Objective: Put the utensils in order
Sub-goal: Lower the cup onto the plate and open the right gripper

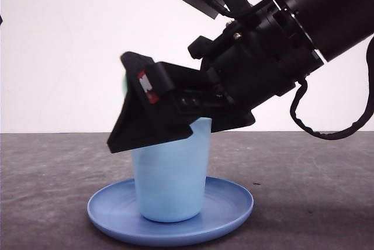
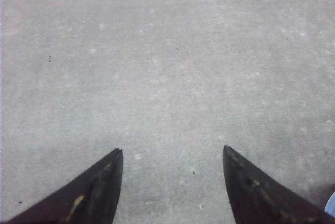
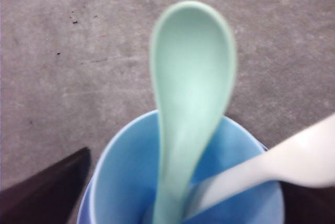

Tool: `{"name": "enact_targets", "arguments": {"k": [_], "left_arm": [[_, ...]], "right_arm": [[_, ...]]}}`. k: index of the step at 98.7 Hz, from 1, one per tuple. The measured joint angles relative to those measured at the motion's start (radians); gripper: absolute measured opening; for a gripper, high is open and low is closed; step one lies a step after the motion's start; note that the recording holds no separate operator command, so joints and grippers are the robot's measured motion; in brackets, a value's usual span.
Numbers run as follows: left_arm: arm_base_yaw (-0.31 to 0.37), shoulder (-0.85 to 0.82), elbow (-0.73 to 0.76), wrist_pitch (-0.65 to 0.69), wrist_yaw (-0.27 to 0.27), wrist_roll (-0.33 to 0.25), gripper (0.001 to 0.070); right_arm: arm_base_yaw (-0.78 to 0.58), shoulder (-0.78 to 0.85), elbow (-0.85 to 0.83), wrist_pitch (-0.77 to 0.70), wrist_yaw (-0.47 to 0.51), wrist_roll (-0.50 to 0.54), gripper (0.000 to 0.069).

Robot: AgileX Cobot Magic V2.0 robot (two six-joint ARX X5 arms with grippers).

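Front view: I am looking at the right gripper (image 1: 149, 115) hanging tilted over the mouth of the light blue cup (image 1: 169, 180), which is standing on the round blue plate (image 1: 231, 206) near the middle of the grey table (image 1: 315, 174).
Spoon: the mint-green spoon (image 3: 191, 93) is standing handle-down inside the cup, its oval bowl rising above the rim.
Fork: the white fork (image 3: 293, 158) is leaning in the same cup, slanting out over the right side of the rim; its tines are out of frame.
Right gripper state: I cannot tell whether the jaws are parted or closed, nor whether they are pinching the spoon handle.
Left gripper: the left gripper (image 2: 172, 187) is hovering over bare table with its jaws spread wide, grasping nothing.
Step in hand, as I am judging it: both utensils are sitting in the cup, so I am finishing the spoon placement.
Doing it well: I am planning to release fully, then lift straight up, clearing both handles so nothing tips the cup.
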Motion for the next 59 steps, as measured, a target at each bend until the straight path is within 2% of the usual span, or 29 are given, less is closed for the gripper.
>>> {"name": "enact_targets", "arguments": {"k": [4, 28, 59], "left_arm": [[0.0, 0.0, 0.0, 0.0, 0.0, 0.0, 0.0357], [0.0, 0.0, 0.0, 0.0, 0.0, 0.0, 0.0357], [0.0, 0.0, 0.0, 0.0, 0.0, 0.0, 0.0357]], "right_arm": [[0.0, 0.0, 0.0, 0.0, 0.0, 0.0, 0.068], [-0.005, -0.028, 0.0, -0.059, 0.0, 0.001, 0.068], [-0.067, -0.155, 0.0, -0.324, -0.019, 0.012, 0.068]]}}
